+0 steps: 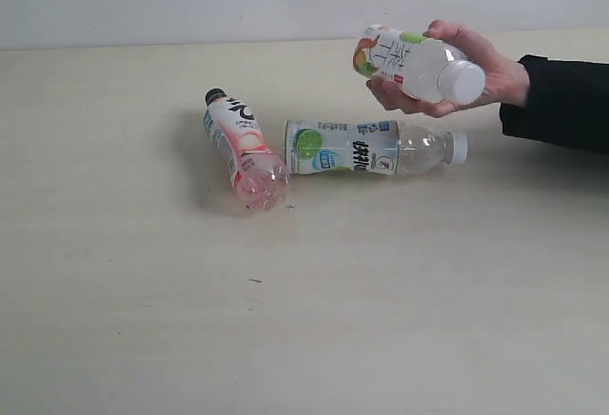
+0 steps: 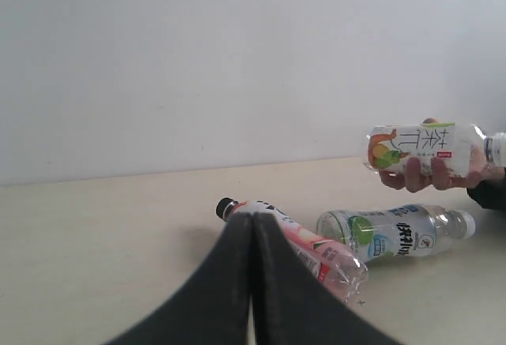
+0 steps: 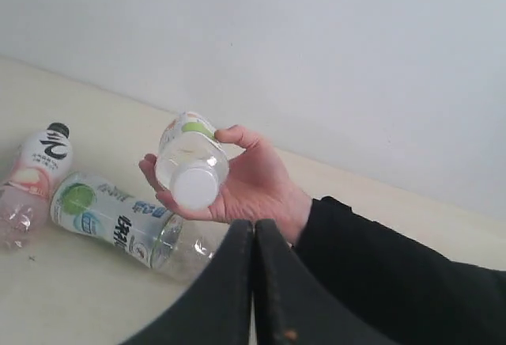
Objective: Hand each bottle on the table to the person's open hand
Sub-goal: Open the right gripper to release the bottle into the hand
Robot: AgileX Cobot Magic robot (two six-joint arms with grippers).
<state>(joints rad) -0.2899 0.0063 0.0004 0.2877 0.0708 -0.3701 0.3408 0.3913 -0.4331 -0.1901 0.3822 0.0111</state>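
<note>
Half closed and palm up over the far right part of the desk (image 1: 285, 329), the person's hand (image 1: 500, 77) cradles a fruit-label bottle (image 1: 419, 63), so that one looks delivered. Next should come one of the two lying near the middle, toward the far edge: the pink bottle (image 1: 243, 148), black cap pointing at the far edge, or the lime-label bottle (image 1: 352, 146), white cap toward the right edge. Their near ends almost touch, so I would spread the jaws first, come straight down across a label's middle, and avoid nudging the neighbour, which would likely roll. Both the left gripper (image 2: 253, 226) and right gripper (image 3: 254, 230) show fingers pressed together, holding nothing. Count: three bottles, one hand, two grippers.
</note>
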